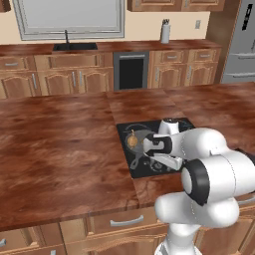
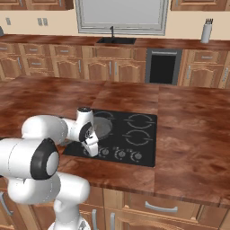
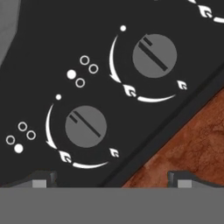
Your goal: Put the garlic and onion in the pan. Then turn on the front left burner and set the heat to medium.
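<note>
Presently the onion [image 1: 132,141] lies inside the pan [image 1: 138,144], a golden-brown bulb at about 9 o'clock of the pan's floor in the left base view. The pan sits on the left half of the black cooktop [image 2: 134,134], over the front left burner [image 2: 104,127]; in the right base view its grey floor shows at 3 o'clock of the robot's wrist. The pan's handle [image 1: 135,162] points toward 6 o'clock, at the cooktop's near edge. The garlic cannot be made out in these pictures.

The gripper [image 3: 112,179] hangs over the control strip along the cooktop's near edge, just beside the pan. Its jaws stand spread wide and pinch nothing; the two dark fingertips [image 3: 41,179] rise at 7 and 5 o'clock of the hand view. Between and beyond them lie two round grey knobs. The nearer knob [image 3: 85,126] sits at 8 o'clock of centre, the farther knob [image 3: 154,56] at 1 o'clock. Each knob carries a dark slot and is ringed by a white arc with flame marks.

The cooktop is set into a brown wood-grain countertop [image 1: 55,149]. At 12 o'clock, along the back wall, stand a sink [image 2: 116,40] and a dark dishwasher [image 2: 162,66].
</note>
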